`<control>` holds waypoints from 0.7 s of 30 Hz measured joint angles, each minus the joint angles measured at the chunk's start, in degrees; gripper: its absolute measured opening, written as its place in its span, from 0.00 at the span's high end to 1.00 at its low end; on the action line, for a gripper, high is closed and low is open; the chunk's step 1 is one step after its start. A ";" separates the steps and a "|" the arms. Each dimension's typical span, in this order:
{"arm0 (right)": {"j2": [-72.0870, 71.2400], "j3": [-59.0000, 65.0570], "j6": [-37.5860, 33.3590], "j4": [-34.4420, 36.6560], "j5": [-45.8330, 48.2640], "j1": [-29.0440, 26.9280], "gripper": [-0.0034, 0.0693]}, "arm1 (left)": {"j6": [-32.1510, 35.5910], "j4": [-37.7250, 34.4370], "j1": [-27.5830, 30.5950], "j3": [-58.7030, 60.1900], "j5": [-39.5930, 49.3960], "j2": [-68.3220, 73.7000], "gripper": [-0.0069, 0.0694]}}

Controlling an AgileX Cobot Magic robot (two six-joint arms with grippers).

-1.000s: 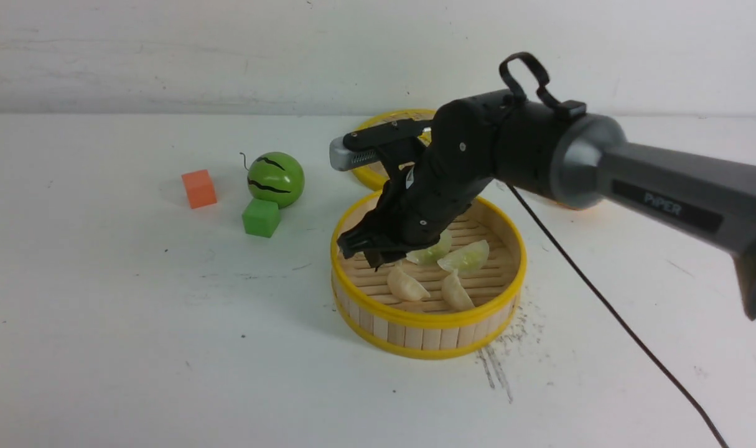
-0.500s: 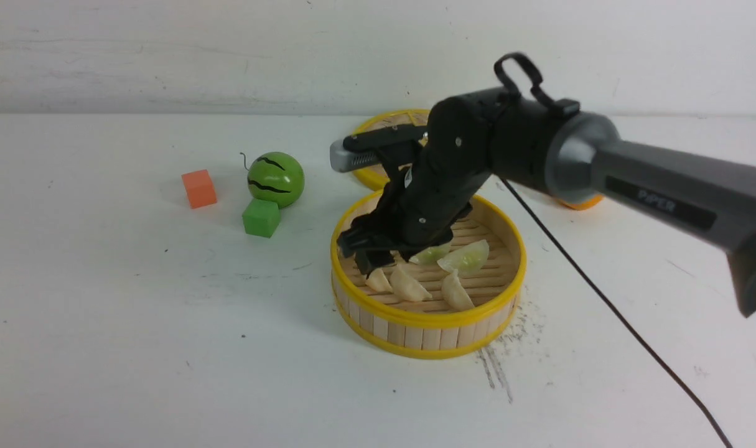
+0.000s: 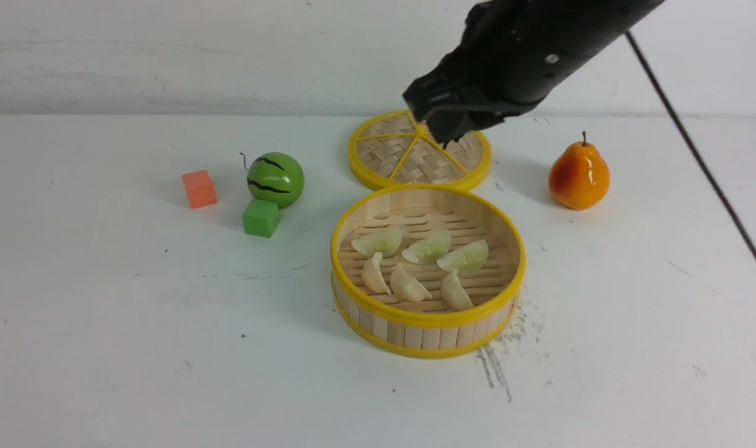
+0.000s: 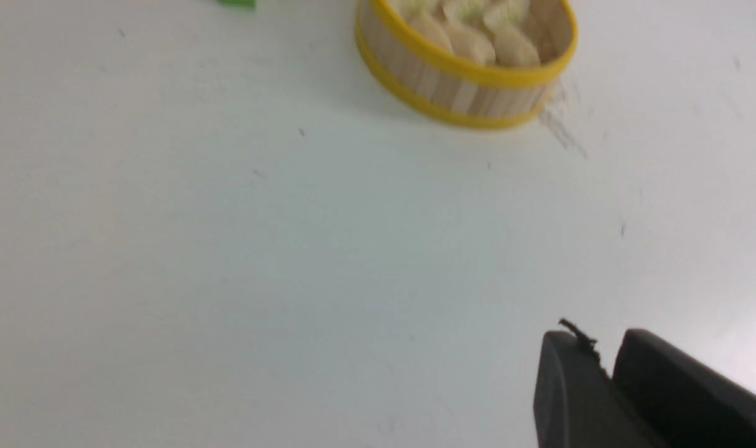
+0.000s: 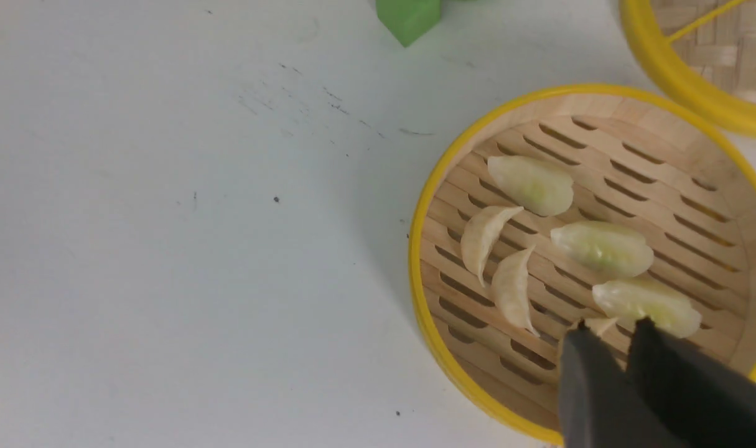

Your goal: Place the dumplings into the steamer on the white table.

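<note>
Six dumplings lie inside the steamer, which sits on the white tabletop a little right of centre. Three pale green ones form the far row across the slatted floor, and three cream ones lie just nearer, in front of them. None of them rests on the tabletop.

The right claw hangs high above the scene, over the steamer, with the woven lid lying flat just beyond it. In the right wrist view its two dark fingers stand close together with only a thin gap between them and nothing gripped; the claw is clenched and empty, clear of the steamer.

The left claw shows only in its own wrist view, over bare tabletop on the near side of the steamer and well apart from it. Its fingers also sit nearly together, with a narrow slit between them and nothing held.

To the left of the steamer stand a toy watermelon, a green cube just in front of it, and an orange cube further left. A pear stands upright on the right, near the lid. Dark scuff marks streak the tabletop at the steamer's near right edge.
</note>
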 joint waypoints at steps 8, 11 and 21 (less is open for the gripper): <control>-17.67 21.74 -2.19 2.69 -14.06 0.00 0.98 | -6.14 5.86 0.00 0.00 -3.35 -4.26 0.77; -26.68 33.15 -2.53 3.06 -24.28 0.00 0.98 | -5.99 6.10 0.00 0.00 -5.21 -4.26 0.77; -52.45 59.49 -2.78 3.26 -45.52 0.00 0.97 | -5.49 6.28 0.00 1.59 -11.42 -4.26 0.76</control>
